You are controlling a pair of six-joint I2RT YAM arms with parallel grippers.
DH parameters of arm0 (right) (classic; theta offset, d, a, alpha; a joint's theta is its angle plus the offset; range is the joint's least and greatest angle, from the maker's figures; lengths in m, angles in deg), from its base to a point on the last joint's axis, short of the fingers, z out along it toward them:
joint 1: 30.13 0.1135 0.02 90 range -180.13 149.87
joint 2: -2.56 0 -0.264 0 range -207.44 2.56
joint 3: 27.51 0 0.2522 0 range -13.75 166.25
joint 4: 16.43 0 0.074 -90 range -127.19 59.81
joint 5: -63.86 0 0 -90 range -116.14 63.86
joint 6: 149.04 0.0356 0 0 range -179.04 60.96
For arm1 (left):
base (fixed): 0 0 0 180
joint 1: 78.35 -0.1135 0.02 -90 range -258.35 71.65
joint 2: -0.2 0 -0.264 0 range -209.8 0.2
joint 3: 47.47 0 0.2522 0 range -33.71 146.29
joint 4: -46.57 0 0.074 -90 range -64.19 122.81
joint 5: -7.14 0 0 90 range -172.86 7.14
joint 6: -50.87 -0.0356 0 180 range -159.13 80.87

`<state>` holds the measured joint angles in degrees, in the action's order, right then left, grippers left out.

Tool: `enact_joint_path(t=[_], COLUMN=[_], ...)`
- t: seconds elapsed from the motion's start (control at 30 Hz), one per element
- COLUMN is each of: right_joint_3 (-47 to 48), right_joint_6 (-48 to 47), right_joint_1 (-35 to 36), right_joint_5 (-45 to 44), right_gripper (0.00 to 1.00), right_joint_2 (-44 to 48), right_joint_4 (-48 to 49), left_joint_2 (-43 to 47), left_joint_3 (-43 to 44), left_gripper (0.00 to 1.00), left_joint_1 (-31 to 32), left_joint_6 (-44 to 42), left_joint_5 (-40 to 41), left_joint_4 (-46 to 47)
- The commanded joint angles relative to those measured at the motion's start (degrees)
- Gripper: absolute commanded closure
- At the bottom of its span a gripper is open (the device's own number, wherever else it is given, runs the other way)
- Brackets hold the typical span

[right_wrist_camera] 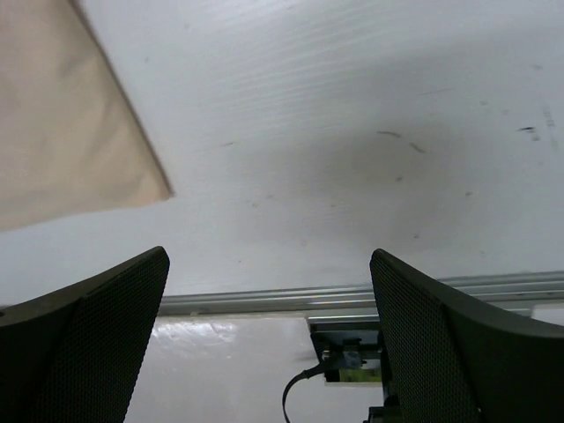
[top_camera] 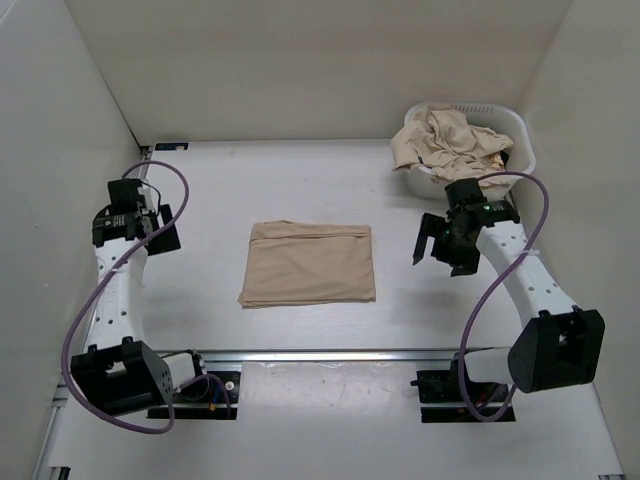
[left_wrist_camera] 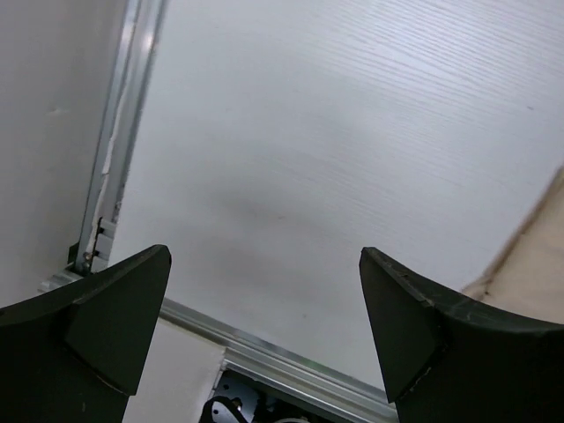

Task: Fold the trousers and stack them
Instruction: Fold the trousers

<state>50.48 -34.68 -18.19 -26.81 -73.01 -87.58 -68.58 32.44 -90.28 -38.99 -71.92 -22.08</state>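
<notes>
Top external: left gripper [top_camera: 163, 228] and right gripper [top_camera: 436, 250] hover wide-jawed, empty, flanking the folded trousers [top_camera: 310, 263].

Lighting: bright, diffuse, overhead. Soft shadow crosses the table [right_wrist_camera: 370, 167]; mild glare on the panel [right_wrist_camera: 203, 339] at 7 o'clock.

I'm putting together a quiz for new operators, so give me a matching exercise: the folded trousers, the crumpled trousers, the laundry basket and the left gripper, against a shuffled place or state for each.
1. folded trousers
2. crumpled trousers
3. white laundry basket
4. left gripper

A. far right corner of the table
B. open, over bare table by the left wall
C. flat at the table's middle
D. heaped in the basket

Pairs: 1-C, 2-D, 3-A, 4-B
</notes>
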Motion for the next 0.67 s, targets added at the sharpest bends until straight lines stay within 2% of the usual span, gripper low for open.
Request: enact_joint_path(t=[0.0,0.27,0.63], right_joint_3=[4.1,6.6,5.9], right_joint_6=[-1.4,-1.9,-2.6], right_joint_1=[-2.9,-5.4,-5.4], right_joint_5=[-6.3,-6.3,-7.3], right_gripper=[0.01,0.01,0.01], right_joint_2=[1.2,1.2,3.8], right_joint_4=[-3.3,-2.7,-1.7], left_joint_2=[1.8,5.4,5.4], left_joint_3=[-0.8,-3.3,-2.8], left_gripper=[0.0,0.0,0.0], left_joint_1=[-3.5,-8.5,-8.6], left_joint_6=[-0.1,-0.1,-0.1], left_joint_5=[5.2,-0.4,-1.4], left_joint_4=[0.8,0.8,0.8])
